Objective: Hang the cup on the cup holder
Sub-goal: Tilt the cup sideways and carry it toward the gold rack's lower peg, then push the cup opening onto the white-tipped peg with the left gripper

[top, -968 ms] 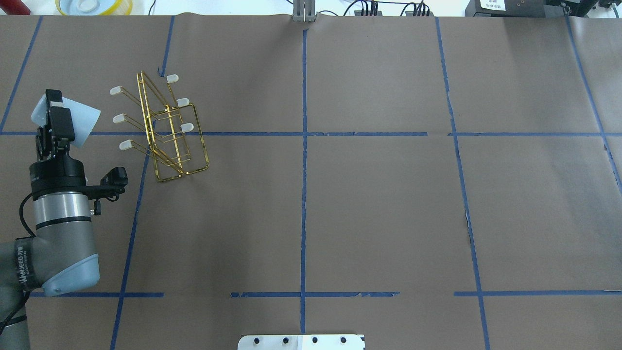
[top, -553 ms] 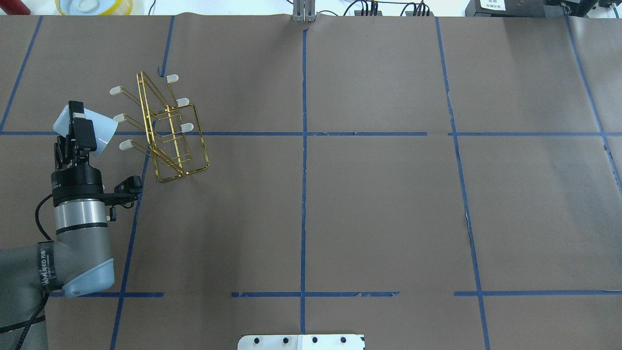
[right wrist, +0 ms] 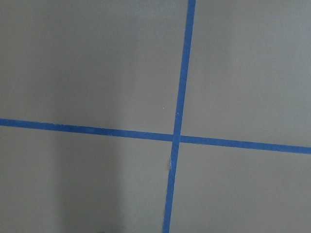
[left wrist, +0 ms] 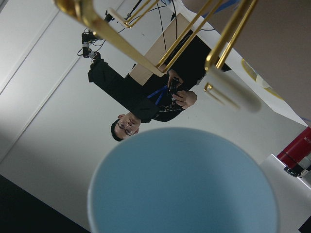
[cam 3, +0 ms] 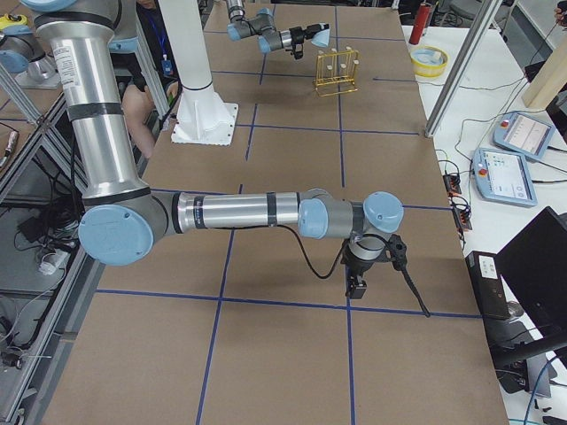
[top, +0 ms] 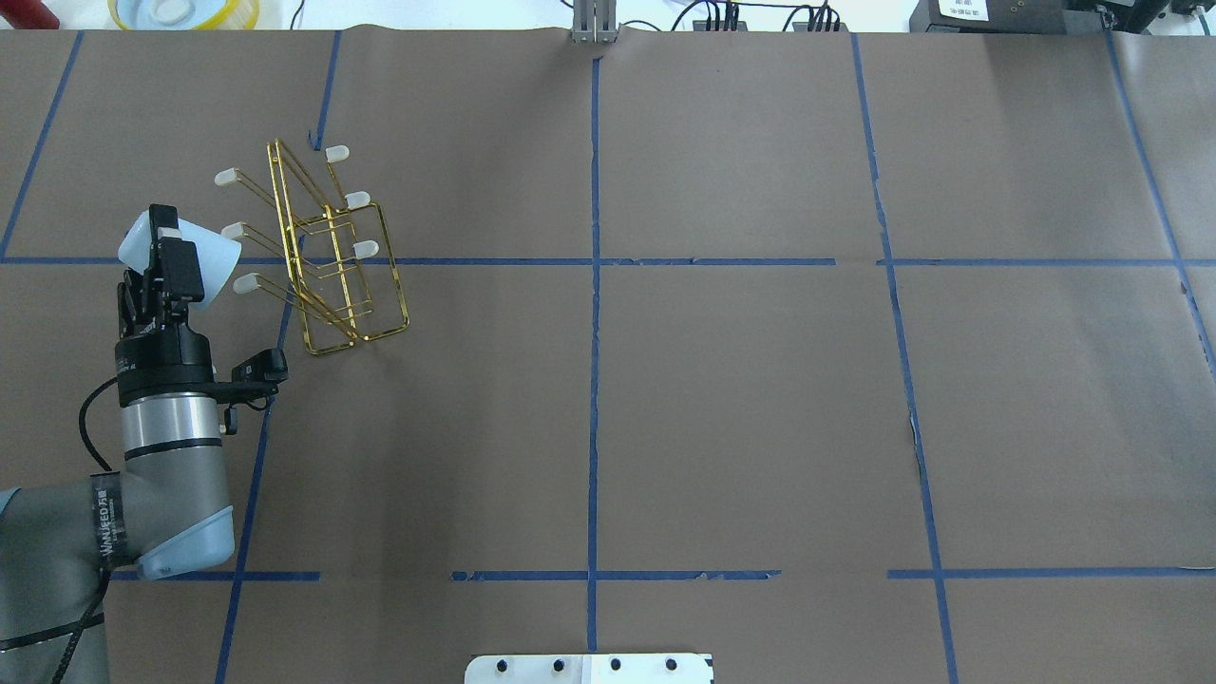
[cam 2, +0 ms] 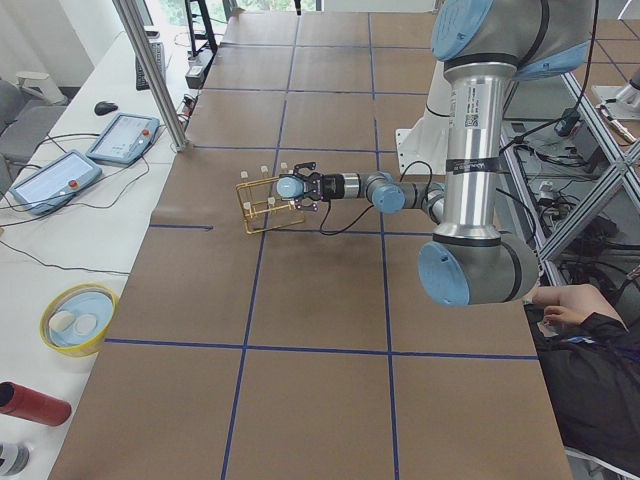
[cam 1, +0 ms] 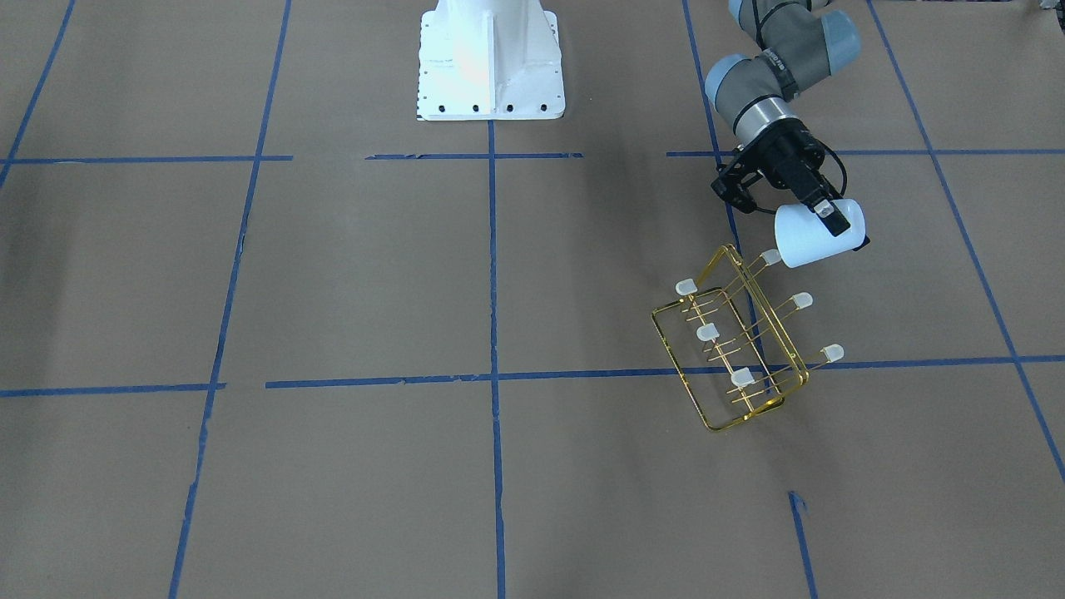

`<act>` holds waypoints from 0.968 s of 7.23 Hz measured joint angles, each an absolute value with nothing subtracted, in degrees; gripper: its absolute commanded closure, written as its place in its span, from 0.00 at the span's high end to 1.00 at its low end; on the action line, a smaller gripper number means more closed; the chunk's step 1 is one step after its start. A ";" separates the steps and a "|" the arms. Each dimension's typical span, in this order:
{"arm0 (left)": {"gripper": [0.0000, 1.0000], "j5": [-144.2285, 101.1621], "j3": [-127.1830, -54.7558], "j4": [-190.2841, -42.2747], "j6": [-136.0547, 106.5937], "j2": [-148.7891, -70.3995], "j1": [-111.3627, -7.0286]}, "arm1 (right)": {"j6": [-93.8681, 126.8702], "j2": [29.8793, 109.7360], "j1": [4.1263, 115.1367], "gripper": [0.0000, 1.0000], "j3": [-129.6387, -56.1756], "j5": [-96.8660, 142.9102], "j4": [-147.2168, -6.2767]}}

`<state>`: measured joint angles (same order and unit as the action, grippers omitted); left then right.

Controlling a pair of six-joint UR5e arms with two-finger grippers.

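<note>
Blue cup point(top: 218, 258); fingers point(top: 180, 273) hidden at wrist.

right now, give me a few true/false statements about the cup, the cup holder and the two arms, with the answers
1. The left jaws are shut on the cup, held off the table. True.
2. The cup hangs on a prong of the cup holder. False: it is held beside it, mouth toward it, and all six caps are uncovered.
3. The cup holder stands on the robot's right half of the table. False: it is on the left half.
4. The cup holder has six capped prongs. True.
5. The right arm reaches over the cup holder. False: it is far from it.
</note>
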<state>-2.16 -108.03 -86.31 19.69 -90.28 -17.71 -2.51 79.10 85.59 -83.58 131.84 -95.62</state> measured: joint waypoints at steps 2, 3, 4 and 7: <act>0.17 -2.04 -106.87 -86.31 19.69 -90.57 -17.38 | -2.54 79.10 85.58 1.00 -83.59 131.83 -95.62; 0.17 -2.00 -106.23 -86.31 19.71 -90.91 -17.03 | -2.55 79.10 85.58 1.00 -83.58 131.84 -95.63; 0.17 -1.84 -105.72 -86.29 19.77 -91.20 -16.66 | -2.55 79.10 85.59 1.00 -83.58 131.84 -95.62; 0.17 -0.65 -105.06 -86.24 22.08 -91.76 -16.10 | -2.55 79.10 85.60 1.00 -83.58 131.84 -95.63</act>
